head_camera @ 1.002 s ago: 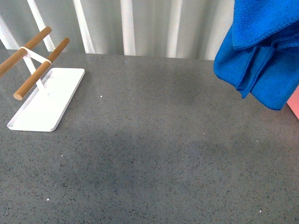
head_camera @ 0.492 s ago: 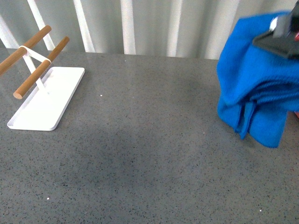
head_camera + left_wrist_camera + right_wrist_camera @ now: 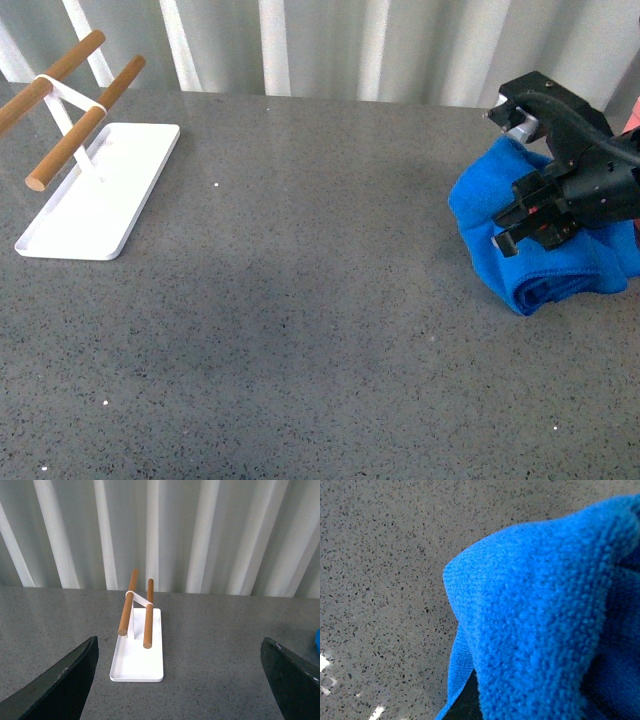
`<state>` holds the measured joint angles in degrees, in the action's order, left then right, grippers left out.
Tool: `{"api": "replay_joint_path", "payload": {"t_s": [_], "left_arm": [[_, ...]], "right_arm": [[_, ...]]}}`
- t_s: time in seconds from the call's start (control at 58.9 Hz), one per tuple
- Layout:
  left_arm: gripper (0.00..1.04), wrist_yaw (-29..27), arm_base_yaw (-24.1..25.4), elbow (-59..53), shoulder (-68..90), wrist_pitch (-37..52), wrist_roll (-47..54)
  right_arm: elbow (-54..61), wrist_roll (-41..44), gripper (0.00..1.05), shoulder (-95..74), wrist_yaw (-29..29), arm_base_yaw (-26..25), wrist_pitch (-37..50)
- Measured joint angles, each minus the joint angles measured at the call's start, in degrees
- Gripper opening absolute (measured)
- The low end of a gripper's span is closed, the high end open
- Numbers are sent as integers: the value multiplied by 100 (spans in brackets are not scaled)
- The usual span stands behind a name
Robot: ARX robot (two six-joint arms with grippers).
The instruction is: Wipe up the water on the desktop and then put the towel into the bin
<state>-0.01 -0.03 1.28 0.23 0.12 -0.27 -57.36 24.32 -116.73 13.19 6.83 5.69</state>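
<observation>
The bright blue towel [image 3: 545, 265] lies bunched on the speckled grey desktop [image 3: 300, 300] at the right side. My right gripper [image 3: 525, 230] presses down on it from above, shut on the towel. In the right wrist view the plush towel [image 3: 535, 620] fills most of the picture and hides the fingers, with desktop [image 3: 380, 555] beside it. My left gripper [image 3: 182, 690] hangs open over the desktop, its dark fingers [image 3: 60, 685] wide apart with nothing between them. A salmon-pink sliver of the bin [image 3: 633, 115] shows at the right edge. Water is out of view.
A flat white tray with two wooden bars [image 3: 95, 205] stands at the far left of the desktop, and it also shows ahead of the left gripper as the tray [image 3: 137, 662]. A white ribbed wall [image 3: 320, 45] runs along the back edge.
The towel hung in the air at the upper right; it has come down and now rests bunched on the desktop. The right gripper has dropped into view with it.
</observation>
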Motion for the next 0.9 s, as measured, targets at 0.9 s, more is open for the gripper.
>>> {"api": "replay_joint_path", "payload": {"t_s": [0.9], "left_arm": [[98, 0, 0, 0, 0, 0, 0]], "right_arm": [[-2461, -660, 5, -1735, -299, -398, -557]]}}
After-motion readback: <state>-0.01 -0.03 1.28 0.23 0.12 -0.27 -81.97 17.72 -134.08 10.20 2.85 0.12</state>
